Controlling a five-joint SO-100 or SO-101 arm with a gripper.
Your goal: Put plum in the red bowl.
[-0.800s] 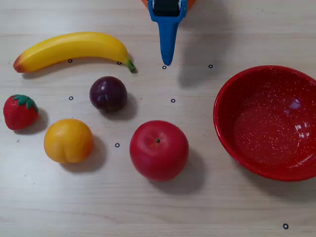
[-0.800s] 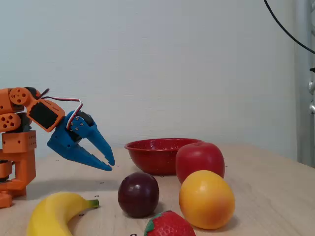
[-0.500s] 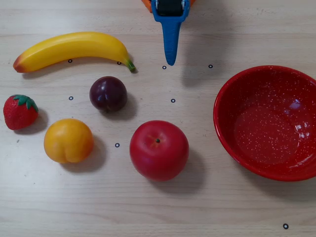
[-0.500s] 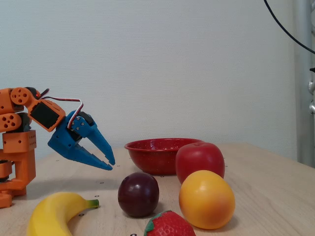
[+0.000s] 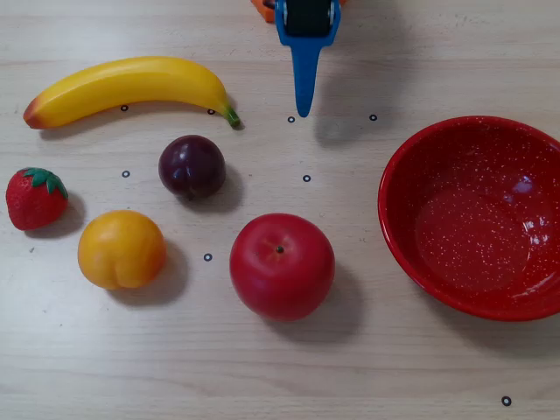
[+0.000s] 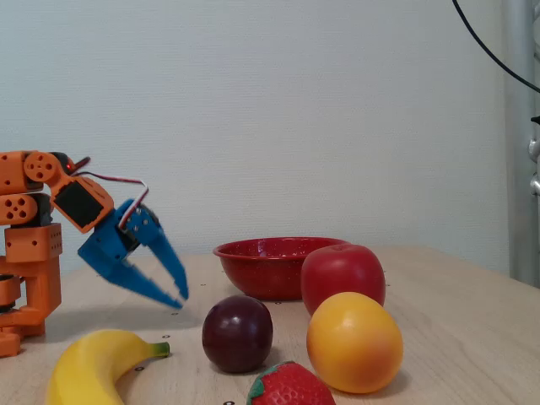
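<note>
The plum (image 5: 192, 165) is a small dark purple-maroon round fruit on the table, left of centre in the overhead view; it shows low centre in the fixed view (image 6: 237, 333). The red bowl (image 5: 411, 236) with white speckles sits empty at the right; in the fixed view its rim (image 6: 253, 251) shows behind the apple. My blue gripper (image 5: 304, 109) enters from the top edge in the overhead view, above and right of the plum and apart from it. In the fixed view the gripper (image 6: 178, 298) hangs just above the table with its jaws slightly apart and empty.
A yellow banana (image 5: 122, 87) lies at the top left. A strawberry (image 5: 35, 198) and an orange-yellow fruit (image 5: 122, 249) sit at the left. A large red apple (image 5: 282, 265) stands between the plum and the bowl. The orange arm base (image 6: 29, 245) is at the left.
</note>
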